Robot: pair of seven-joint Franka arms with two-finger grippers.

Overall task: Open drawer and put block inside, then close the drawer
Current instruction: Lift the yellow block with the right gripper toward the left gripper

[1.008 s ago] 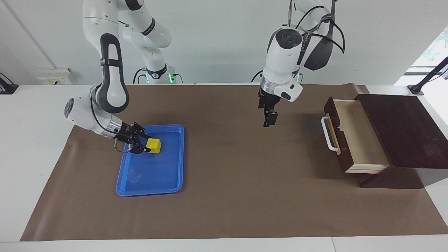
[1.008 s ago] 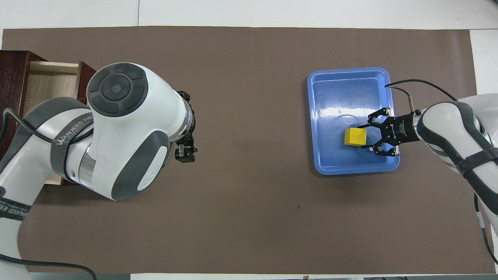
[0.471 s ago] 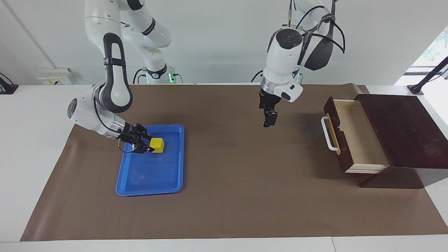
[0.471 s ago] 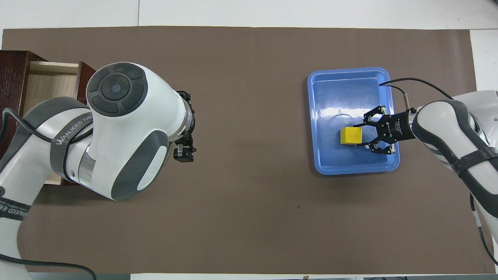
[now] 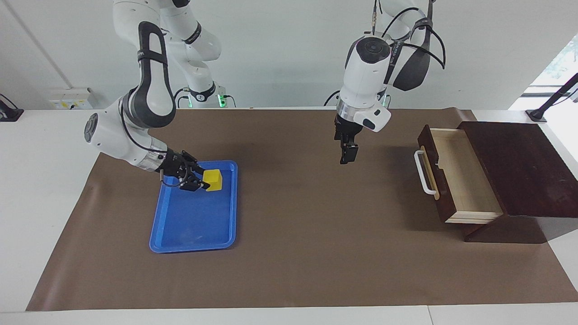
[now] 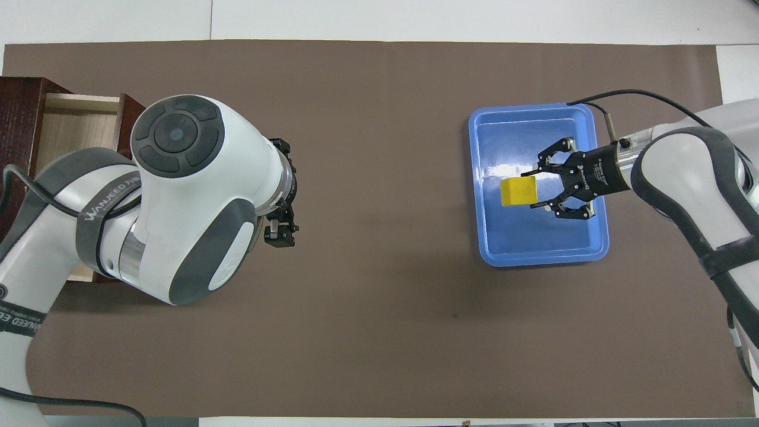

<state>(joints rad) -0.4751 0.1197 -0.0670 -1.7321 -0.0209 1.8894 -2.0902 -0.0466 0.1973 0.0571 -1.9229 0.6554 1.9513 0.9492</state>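
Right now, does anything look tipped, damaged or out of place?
Nothing stands out. The right gripper holds the block over the blue tray. The drawer stands open and square. The left gripper waits over the mat.

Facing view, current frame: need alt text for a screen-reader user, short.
The right gripper holds a yellow block over a blue tray at the right arm's end of a brown mat. At the left arm's end, a dark wooden drawer with a white handle stands pulled open and empty. The left gripper waits in the air over the mat between tray and drawer.
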